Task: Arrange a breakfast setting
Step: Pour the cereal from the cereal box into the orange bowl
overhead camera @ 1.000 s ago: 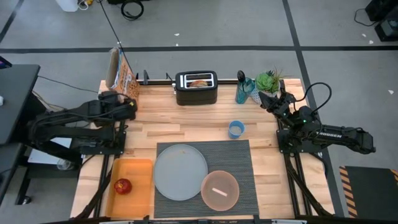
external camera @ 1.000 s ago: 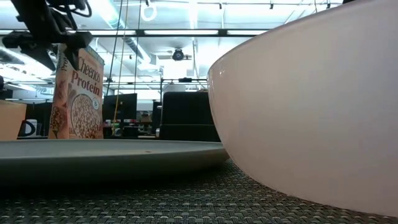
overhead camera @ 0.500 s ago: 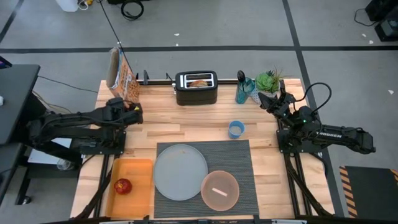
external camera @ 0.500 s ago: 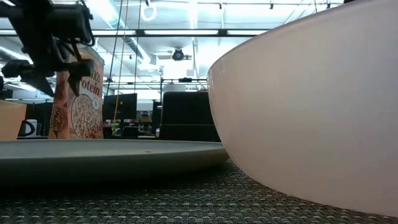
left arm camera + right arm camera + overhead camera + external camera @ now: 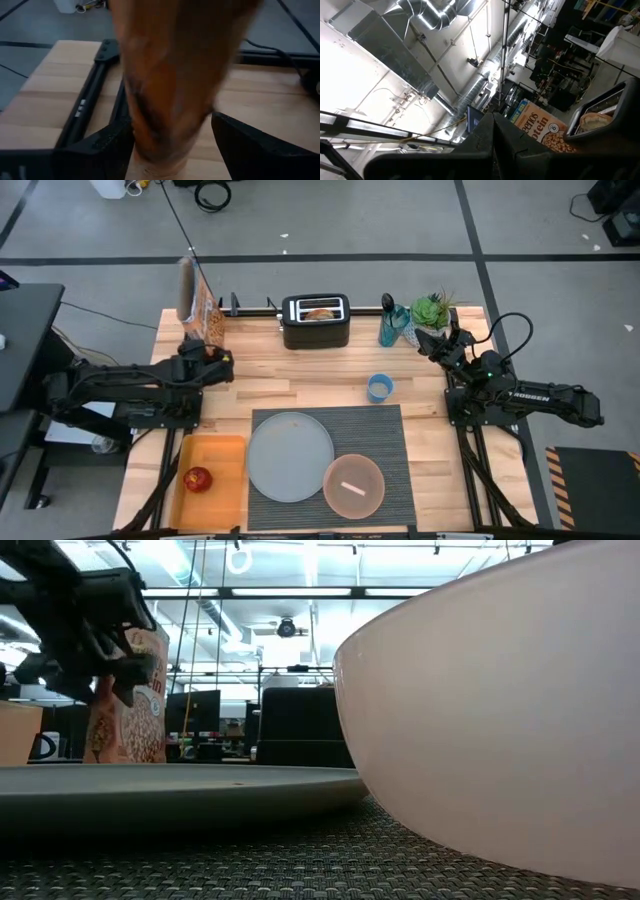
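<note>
The left gripper (image 5: 218, 360) has a finger (image 5: 95, 150) on each side of the cereal box (image 5: 198, 308) at the table's (image 5: 300, 385) ten o'clock corner; whether they press it I cannot tell. Only the left wrist view shows this straddle, the box blurred. The low view shows the box leaning. From above, the plate (image 5: 290, 457) and bowl (image 5: 353, 485) sit on the placemat (image 5: 385, 430), the apple (image 5: 198, 478) on the tray (image 5: 225, 465) at seven o'clock. The right gripper (image 5: 432, 340), fingers closed, rests at two o'clock.
</note>
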Tool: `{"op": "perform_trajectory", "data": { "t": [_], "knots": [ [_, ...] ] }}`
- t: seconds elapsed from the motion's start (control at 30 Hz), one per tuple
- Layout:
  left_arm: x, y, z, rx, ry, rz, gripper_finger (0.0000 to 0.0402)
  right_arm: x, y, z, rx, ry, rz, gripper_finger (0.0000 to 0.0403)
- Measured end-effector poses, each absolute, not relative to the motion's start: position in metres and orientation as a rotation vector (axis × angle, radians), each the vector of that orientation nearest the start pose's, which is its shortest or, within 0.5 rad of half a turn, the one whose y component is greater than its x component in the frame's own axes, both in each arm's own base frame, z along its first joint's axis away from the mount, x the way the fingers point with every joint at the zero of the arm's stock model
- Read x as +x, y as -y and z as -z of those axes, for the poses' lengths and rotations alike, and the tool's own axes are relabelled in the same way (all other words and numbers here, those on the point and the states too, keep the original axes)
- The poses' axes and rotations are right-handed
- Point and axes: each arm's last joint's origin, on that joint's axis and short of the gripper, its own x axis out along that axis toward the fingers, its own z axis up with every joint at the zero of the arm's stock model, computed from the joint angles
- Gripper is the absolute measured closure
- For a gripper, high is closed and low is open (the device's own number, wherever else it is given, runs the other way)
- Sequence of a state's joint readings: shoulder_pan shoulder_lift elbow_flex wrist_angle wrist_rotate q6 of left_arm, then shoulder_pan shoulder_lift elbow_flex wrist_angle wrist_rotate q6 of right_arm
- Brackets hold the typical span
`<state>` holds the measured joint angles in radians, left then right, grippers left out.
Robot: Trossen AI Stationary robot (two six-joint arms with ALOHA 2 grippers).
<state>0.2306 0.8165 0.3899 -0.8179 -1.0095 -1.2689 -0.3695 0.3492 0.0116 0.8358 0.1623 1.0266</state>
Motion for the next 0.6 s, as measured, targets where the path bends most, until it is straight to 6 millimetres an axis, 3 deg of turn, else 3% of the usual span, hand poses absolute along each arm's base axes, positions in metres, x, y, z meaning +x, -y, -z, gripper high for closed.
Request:
{"op": "perform_trajectory", "data": {
  "t": [0.27,0.6],
  "knots": [
    [0.099,-0.049,-0.154,-0.469,-0.377,-1.600,0.0177,0.099,0.043,-0.215,0.931,0.720,0.215,0.0393],
    [0.099,-0.049,-0.153,-0.485,-0.339,-1.611,0.0236,0.099,0.043,-0.215,0.931,0.719,0.215,0.0393]
  ]
}}
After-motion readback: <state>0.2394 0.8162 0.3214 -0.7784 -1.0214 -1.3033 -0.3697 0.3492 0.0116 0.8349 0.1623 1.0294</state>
